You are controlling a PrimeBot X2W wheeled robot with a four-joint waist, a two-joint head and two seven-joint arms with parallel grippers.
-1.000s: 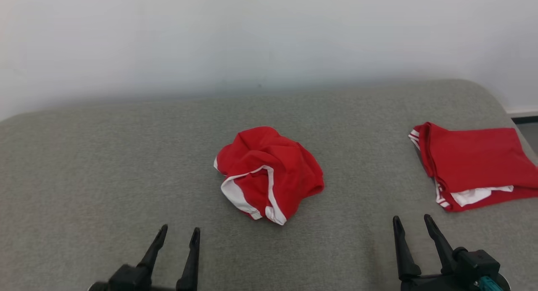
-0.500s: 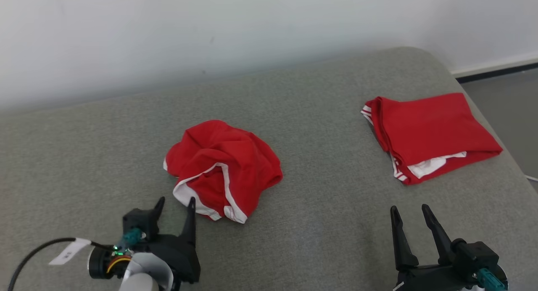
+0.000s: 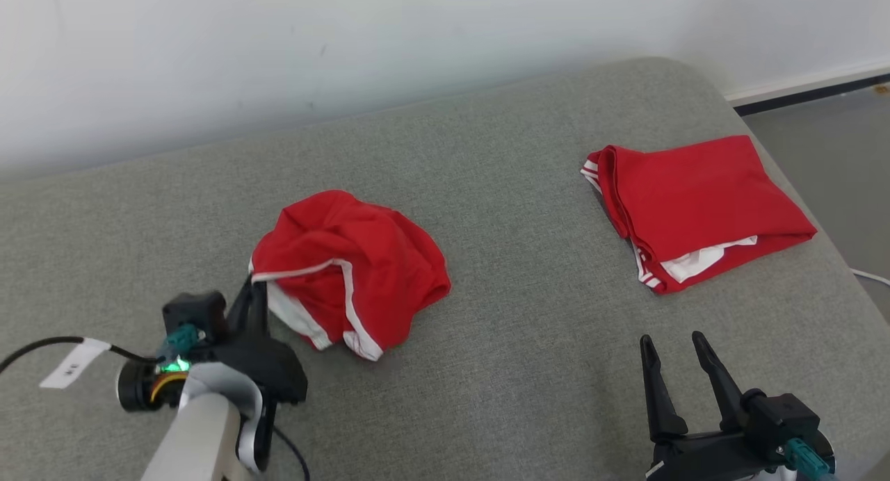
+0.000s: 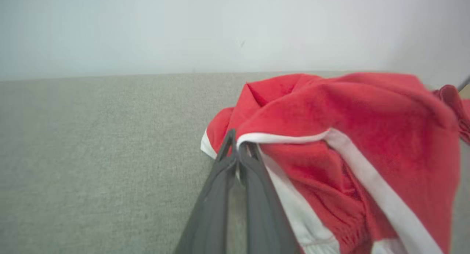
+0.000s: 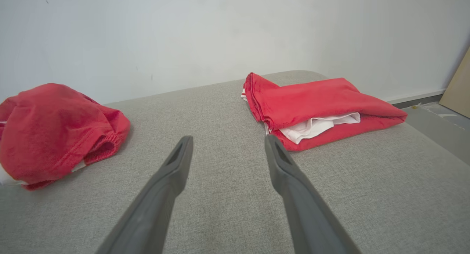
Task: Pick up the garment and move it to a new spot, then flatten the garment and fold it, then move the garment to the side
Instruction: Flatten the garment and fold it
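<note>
The garment [image 3: 354,265] is a crumpled red piece with white trim, lying left of centre on the grey cushion [image 3: 521,328]. My left gripper [image 3: 254,290] is at its near left edge. The left wrist view shows that gripper [image 4: 238,144] with its fingers pressed together on the white hem of the garment [image 4: 349,118]. My right gripper [image 3: 673,345] hovers open at the lower right, nothing between its fingers. In the right wrist view, the right gripper [image 5: 227,144] points between the crumpled garment [image 5: 55,129] and a folded one.
A second red garment [image 3: 695,203], folded with white showing, lies at the cushion's far right near its rounded edge; it also appears as the folded garment [image 5: 315,100]. A white wall backs the cushion. Floor [image 3: 834,140] drops away at the right. A tagged black cable [image 3: 42,349] trails from my left wrist.
The head camera has turned, shifting the whole picture. My left arm reached forward to the garment's left hem and its jaws closed on it. The right gripper stayed open.
</note>
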